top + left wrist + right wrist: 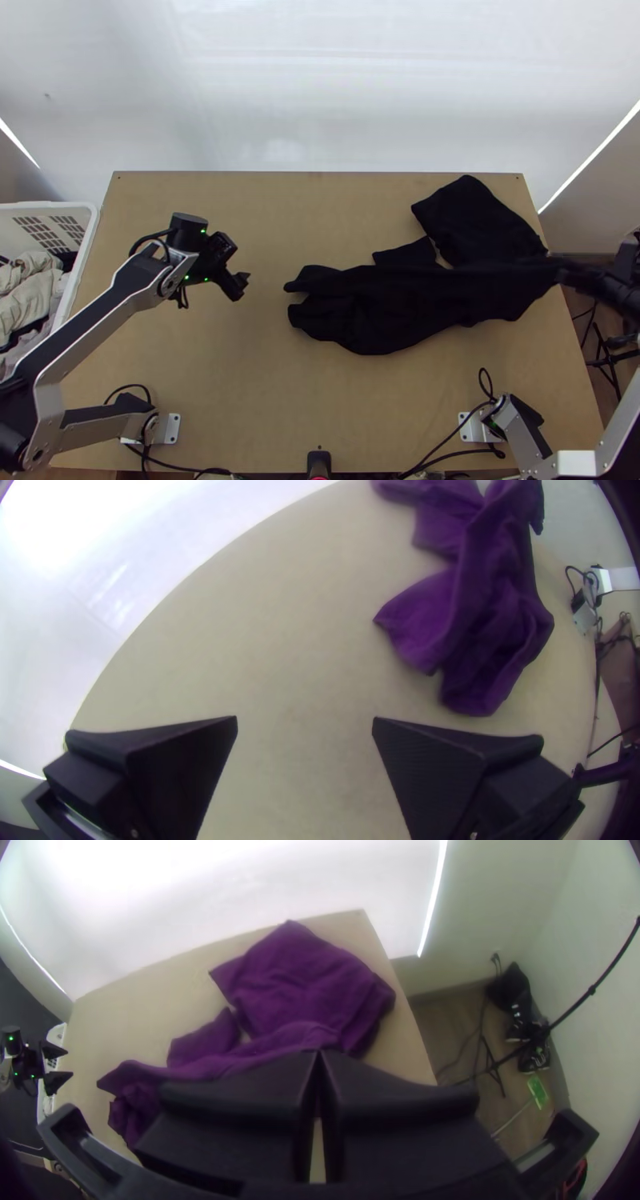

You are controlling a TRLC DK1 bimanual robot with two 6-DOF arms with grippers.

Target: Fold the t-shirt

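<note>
See wide-apart jaws on the left gripper (234, 264), with nothing in between. See jaws pressed together on the right gripper (562, 274), with a pinch of the t-shirt (384, 308) at the tips; can't tell which part. From there, runs in bunched-up folds over the table (264, 400) toward the left jaws, stopping well before them. Behind those, see a white basket (84, 248) of clothes.

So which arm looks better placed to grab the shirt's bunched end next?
The left, I'd say. The left gripper hangs open and empty near the bunched end of the t-shirt, while the right gripper is shut on fabric toward the opposite side.
</note>
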